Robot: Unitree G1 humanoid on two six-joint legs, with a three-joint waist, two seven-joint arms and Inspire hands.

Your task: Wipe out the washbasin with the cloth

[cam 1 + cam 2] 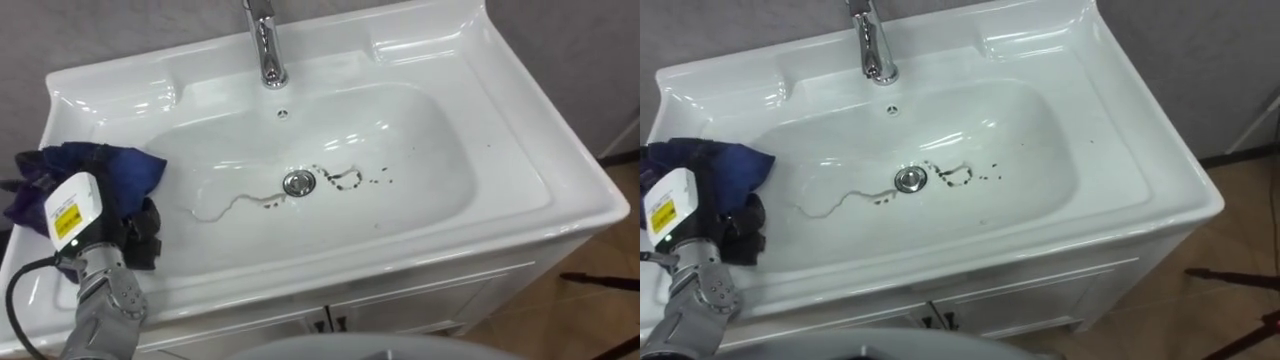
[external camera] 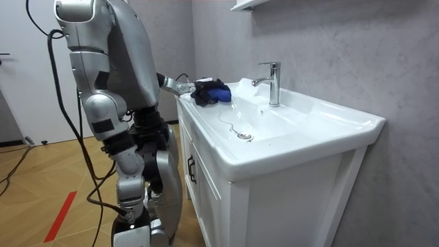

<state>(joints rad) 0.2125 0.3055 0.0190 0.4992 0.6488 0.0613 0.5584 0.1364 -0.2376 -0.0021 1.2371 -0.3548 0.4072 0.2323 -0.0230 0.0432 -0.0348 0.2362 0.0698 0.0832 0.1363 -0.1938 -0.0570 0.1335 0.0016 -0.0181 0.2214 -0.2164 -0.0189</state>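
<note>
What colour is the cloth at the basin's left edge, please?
The cloth is dark blue, clearest in the left eye view.

The robot stands up straight with its left arm reaching forward. Its left hand (image 1: 138, 238) is starting to close on a cloth (image 1: 110, 165). Its right arm hangs bent by its side.

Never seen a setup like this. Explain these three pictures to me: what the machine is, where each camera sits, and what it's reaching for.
It is a two-legged humanoid robot standing at a white basin. Two pictures come from the camera eyes in its head, looking down; the third from a camera standing in the room. Its left hand is starting to close on a blue cloth on the basin's left rim. Below the tap, dark marks lie beside the drain.
</note>
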